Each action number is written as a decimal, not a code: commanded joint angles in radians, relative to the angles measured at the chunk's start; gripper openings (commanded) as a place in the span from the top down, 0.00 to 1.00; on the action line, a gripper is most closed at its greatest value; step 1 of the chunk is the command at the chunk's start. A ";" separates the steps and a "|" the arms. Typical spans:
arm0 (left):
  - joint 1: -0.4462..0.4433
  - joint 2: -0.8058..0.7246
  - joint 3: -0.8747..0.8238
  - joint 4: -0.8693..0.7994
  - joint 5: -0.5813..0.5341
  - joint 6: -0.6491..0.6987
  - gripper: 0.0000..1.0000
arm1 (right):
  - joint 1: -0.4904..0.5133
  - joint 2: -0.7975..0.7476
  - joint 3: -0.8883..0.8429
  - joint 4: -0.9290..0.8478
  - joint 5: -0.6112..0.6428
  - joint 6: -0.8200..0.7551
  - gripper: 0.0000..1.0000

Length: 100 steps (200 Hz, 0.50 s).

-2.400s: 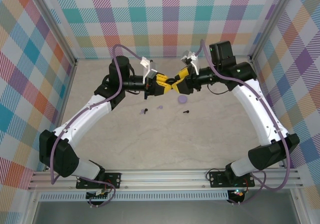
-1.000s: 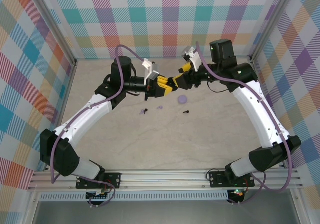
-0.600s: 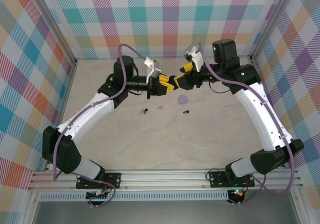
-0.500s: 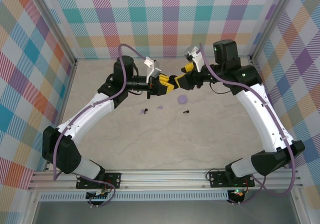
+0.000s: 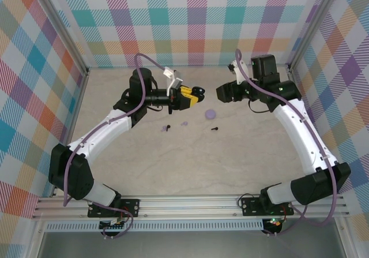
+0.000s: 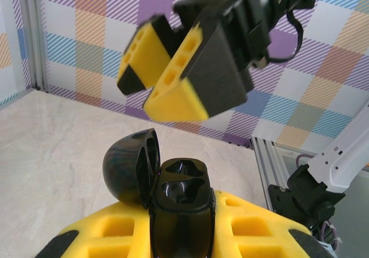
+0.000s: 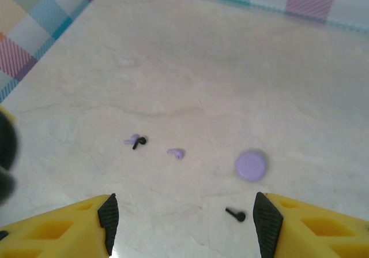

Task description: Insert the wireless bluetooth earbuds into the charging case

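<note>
My left gripper point(image 5: 189, 94) is shut on a black charging case point(image 6: 181, 197), held above the table with its lid point(image 6: 128, 168) swung open and both sockets empty. The yellow fingers point(image 6: 256, 223) press on either side of the case. My right gripper point(image 5: 221, 92) hangs open and empty a short way to the right of the case point(image 5: 197, 90), tilted down over the table. Below it lie the earbuds: a black one point(image 7: 235, 215), a lilac one point(image 7: 176, 153), and a lilac and a black one touching point(image 7: 135, 141).
A round lilac case point(image 7: 250, 165) lies shut on the table point(image 5: 190, 160) beside the black bud, right of the earbuds point(image 5: 184, 123). Checked walls and aluminium posts point(image 5: 297, 56) close in the back and sides.
My right gripper has drawn back to the right, away from the case, and turned downward. The left arm with the case has hardly moved.
</note>
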 commanded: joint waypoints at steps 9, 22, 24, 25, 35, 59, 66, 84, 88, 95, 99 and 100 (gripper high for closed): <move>0.012 -0.045 -0.031 0.109 0.013 -0.049 0.91 | -0.005 0.015 -0.102 -0.031 0.002 0.123 0.35; 0.011 -0.051 -0.041 0.122 0.004 -0.057 0.91 | -0.005 0.023 -0.160 -0.015 -0.006 0.160 0.35; 0.011 -0.051 -0.042 0.124 0.004 -0.058 0.91 | -0.005 0.025 -0.169 -0.014 -0.009 0.166 0.35; 0.011 -0.051 -0.042 0.125 0.003 -0.058 0.91 | -0.005 0.027 -0.172 -0.014 -0.010 0.169 0.35; 0.010 -0.052 -0.049 0.138 -0.002 -0.071 0.91 | -0.005 0.037 -0.203 -0.003 -0.002 0.209 0.37; 0.008 -0.059 -0.055 0.145 -0.011 -0.077 0.91 | 0.007 0.078 -0.247 0.013 0.019 0.312 0.41; 0.006 -0.063 -0.057 0.145 -0.018 -0.075 0.91 | 0.013 0.090 -0.257 0.017 0.039 0.347 0.42; 0.001 -0.065 -0.062 0.144 -0.026 -0.074 0.91 | 0.024 0.126 -0.281 0.024 0.091 0.461 0.44; 0.000 -0.065 -0.062 0.143 -0.028 -0.072 0.91 | 0.025 0.136 -0.285 0.024 0.091 0.486 0.45; -0.002 -0.066 -0.062 0.141 -0.030 -0.072 0.91 | 0.027 0.156 -0.291 0.026 0.085 0.521 0.46; -0.003 -0.066 -0.062 0.141 -0.031 -0.072 0.91 | 0.029 0.168 -0.292 0.026 0.082 0.540 0.48; -0.004 -0.066 -0.062 0.142 -0.031 -0.071 0.91 | 0.030 0.170 -0.292 0.026 0.082 0.545 0.48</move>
